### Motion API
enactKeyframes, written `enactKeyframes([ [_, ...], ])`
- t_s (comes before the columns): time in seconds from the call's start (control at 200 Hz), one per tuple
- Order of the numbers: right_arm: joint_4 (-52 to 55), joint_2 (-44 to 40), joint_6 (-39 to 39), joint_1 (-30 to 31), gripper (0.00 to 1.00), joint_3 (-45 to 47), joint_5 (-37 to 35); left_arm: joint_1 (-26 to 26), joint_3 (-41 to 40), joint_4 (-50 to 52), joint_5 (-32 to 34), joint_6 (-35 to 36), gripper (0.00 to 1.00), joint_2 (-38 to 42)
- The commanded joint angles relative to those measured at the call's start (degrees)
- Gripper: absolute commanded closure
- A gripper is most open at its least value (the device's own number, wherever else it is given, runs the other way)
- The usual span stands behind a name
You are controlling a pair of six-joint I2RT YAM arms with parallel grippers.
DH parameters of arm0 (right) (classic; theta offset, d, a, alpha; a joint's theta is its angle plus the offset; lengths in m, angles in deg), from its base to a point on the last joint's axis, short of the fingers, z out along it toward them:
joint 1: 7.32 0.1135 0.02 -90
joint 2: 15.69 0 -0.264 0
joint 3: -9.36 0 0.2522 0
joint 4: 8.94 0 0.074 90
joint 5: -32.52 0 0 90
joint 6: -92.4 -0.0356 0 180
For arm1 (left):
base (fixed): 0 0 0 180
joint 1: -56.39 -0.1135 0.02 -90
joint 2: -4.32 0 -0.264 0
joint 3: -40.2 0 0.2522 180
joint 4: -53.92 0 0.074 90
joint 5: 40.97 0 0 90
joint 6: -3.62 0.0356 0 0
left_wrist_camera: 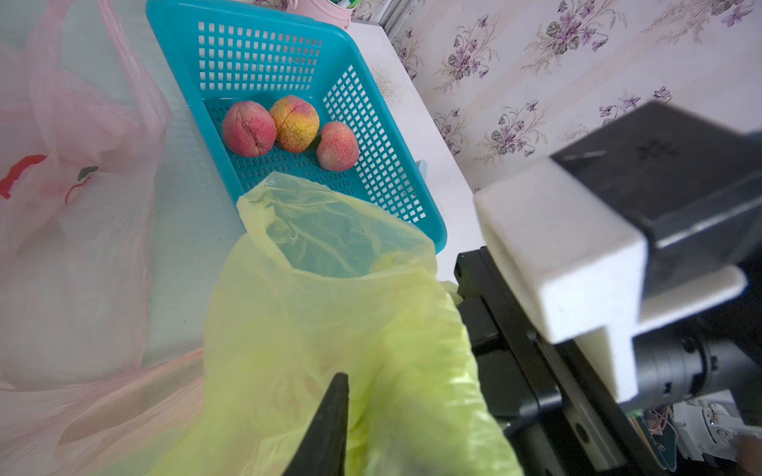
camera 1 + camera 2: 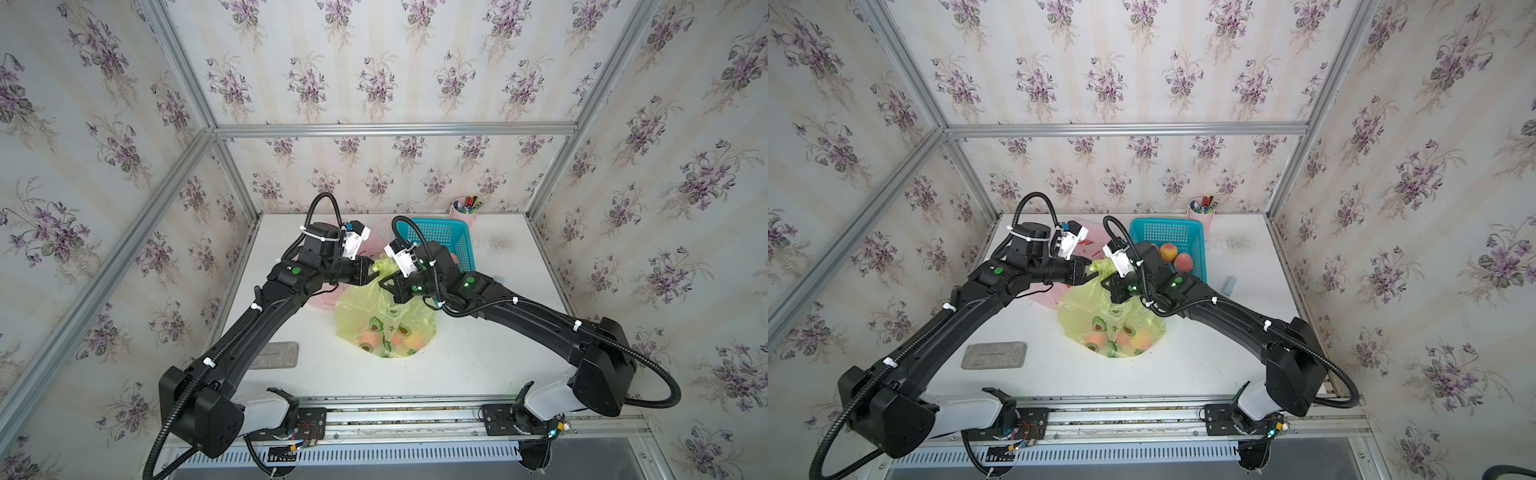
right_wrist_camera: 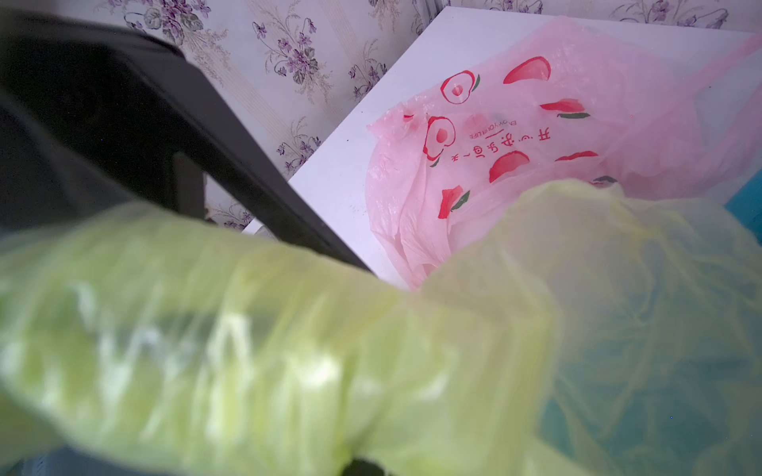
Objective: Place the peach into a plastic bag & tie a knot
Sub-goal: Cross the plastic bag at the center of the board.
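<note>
We count three peaches (image 1: 294,123) in one basket (image 1: 185,62), one yellow bag (image 2: 384,320) and one pink bag (image 3: 515,136). The right tool (image 2: 388,279) clenches the yellow bag; the left tool's state we cannot tell.

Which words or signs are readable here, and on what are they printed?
"ENJOY YOUR LIFE": pink bag, upside down.
Chinese line beside it: starts "开", rest unsure.
Too small to read: yellow-green bag character, grey pad lettering.
</note>
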State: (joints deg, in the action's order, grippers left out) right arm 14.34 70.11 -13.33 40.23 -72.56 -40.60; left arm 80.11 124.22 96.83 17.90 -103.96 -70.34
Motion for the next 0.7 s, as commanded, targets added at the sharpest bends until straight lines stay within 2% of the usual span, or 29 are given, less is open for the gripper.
enactKeyframes([
  [0.0,0.65,-0.78,0.70,-0.32,1.00,-0.15,-0.76,0.00,0.94,2.92,1.79,2.32,0.70,0.00],
  [0.235,0.47,-1.25,0.43,-0.44,1.00,0.05,1.49,-0.08,1.11,4.08,0.33,4.48,0.57,0.86],
  [0.395,0.36,-1.51,0.26,-0.45,1.00,0.22,3.13,-0.02,1.54,4.07,-3.53,6.03,0.48,1.05],
  [0.49,0.35,-1.60,0.30,-0.45,1.00,0.36,3.24,-0.08,1.64,4.05,-4.33,7.01,0.46,1.47],
  [0.525,0.41,-1.60,0.34,-0.44,1.00,0.27,3.46,-0.08,1.64,4.07,-4.51,7.18,0.41,1.48],
  [0.694,0.15,-1.69,0.17,-0.44,1.00,0.57,4.88,0.05,2.25,3.77,-4.81,6.23,0.40,0.73],
])
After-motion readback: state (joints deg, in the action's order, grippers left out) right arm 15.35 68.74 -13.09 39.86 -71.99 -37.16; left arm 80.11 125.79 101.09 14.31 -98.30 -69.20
